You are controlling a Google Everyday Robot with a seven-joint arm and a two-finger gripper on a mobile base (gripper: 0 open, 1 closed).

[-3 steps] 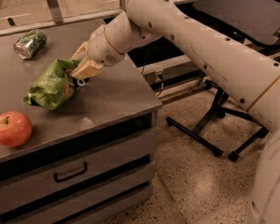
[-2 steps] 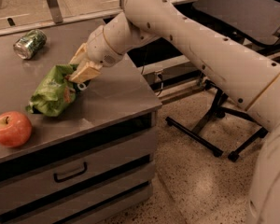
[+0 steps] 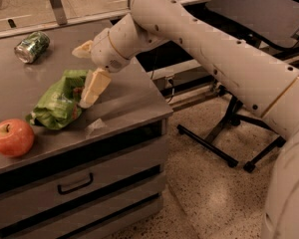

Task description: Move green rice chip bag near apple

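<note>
The green rice chip bag (image 3: 57,103) lies crumpled on the grey counter (image 3: 124,101), its left end close to the apple (image 3: 12,137) with a small gap between them. The red-orange apple sits at the counter's front left. My gripper (image 3: 81,77) is at the bag's right end, open, with its jaws spread wide. One cream finger (image 3: 93,87) rests against the bag's right edge; the other (image 3: 82,49) points up and away from it. The bag rests on the counter and is not held.
A small green drink can (image 3: 32,46) lies on its side at the back left of the counter. A pale reflection shows near the front edge. Drawers (image 3: 77,183) are below. A black folding stand (image 3: 239,133) is on the floor at the right.
The gripper has opened and let go of the bag. The bag has shifted a little toward the front left and now lies nearer the apple.
</note>
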